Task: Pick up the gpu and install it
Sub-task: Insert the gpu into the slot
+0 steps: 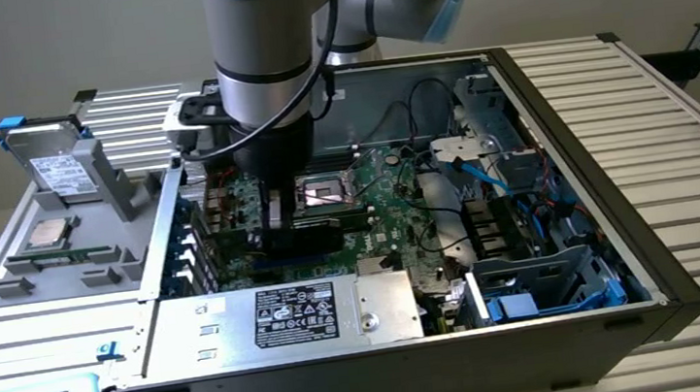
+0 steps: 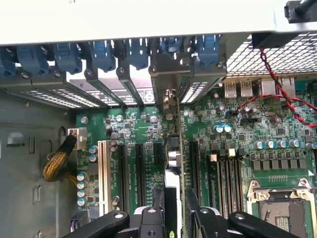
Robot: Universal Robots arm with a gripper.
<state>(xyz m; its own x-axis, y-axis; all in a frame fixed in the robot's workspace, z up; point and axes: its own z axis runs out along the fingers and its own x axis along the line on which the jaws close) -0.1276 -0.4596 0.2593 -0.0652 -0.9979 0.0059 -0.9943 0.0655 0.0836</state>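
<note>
Gripper: the gripper [image 1: 278, 221] [image 2: 174, 204] is down inside the case, at the end of the arm [image 1: 260, 59]. Its two fingers [image 2: 157, 210] are partly open, one on each flat side of the gpu, and they pinch it.
Gpu: the gpu [image 2: 177, 144] stands on its thin edge above the motherboard [image 1: 384, 207] [image 2: 133, 129]. It sits between two long black slots [image 2: 194, 166].
Gpu long axis: it runs from the gripper straight to the case wall that has the metal slot covers [image 2: 124, 94].
Gpu pointing: its metal end meets that wall below the blue clips [image 2: 101, 52]. In the exterior view this wall is at 9 o'clock from the gripper.
Gpu in slot: I cannot tell if its lower edge is pushed into a slot.
Near the gpu: the square chip socket [image 1: 323, 191] [image 2: 277, 210] is just beside the gripper, at 2 o'clock in the exterior view. Red and black wires [image 2: 277, 89] cross the board past it.
Case: the open case [image 1: 595, 229] lies flat. A silver box with a black label [image 1: 291, 314] is at 6 o'clock from the gripper.
Table: the case rests on a table [image 1: 681, 122] made of gray metal slats.
Tray: a gray tray [image 1: 8, 286] is at 9 o'clock from the case, with a square chip [image 1: 49, 234] on it.
Room: a plain gray wall [image 1: 48, 42] is behind it all.
</note>
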